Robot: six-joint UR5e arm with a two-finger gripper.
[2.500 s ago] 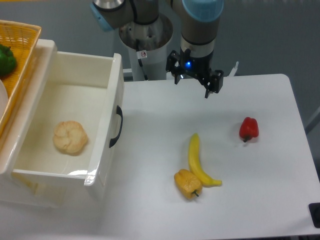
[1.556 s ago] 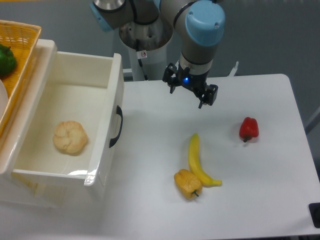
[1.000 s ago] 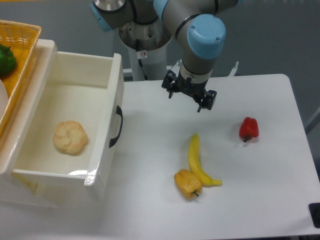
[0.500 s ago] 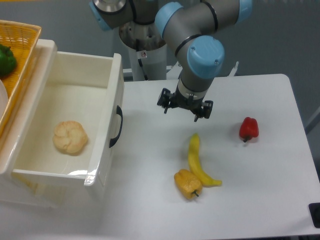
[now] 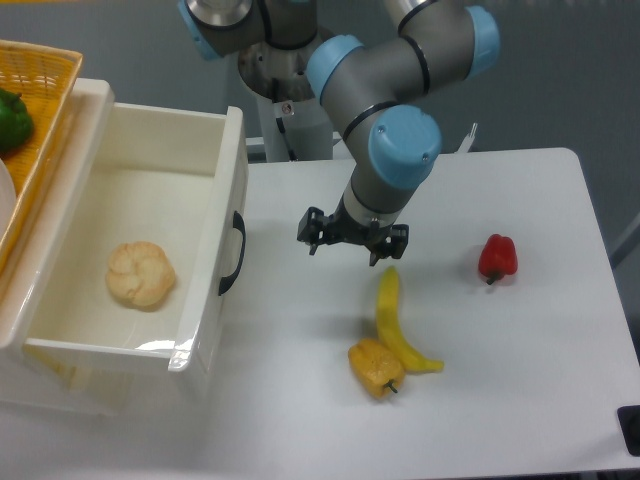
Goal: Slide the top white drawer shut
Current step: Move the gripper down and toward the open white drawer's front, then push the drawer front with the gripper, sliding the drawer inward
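Top drawer pulled out at left; pincer over the tabletop to its right.

Glossy cream-white top drawer point(image 5: 205, 290) stands open at left, a pale round bun point(image 5: 141, 274) inside, black curved handle point(image 5: 234, 253) facing the black two-finger pincer point(image 5: 350, 247). Pincer hangs apart from the handle, fingers spread, holding nothing. Small label on the arm's base post point(image 5: 287, 108), unreadable. Since half a second ago the pincer has come lower and leftward, nearer the yellow banana point(image 5: 396, 322). White tabletop point(image 5: 520, 330).

The arm point(image 5: 400, 60) is grey tubing with light-blue joint caps. Its base is a dark grey column in the upper middle. The pincer point(image 5: 346, 246) is black.
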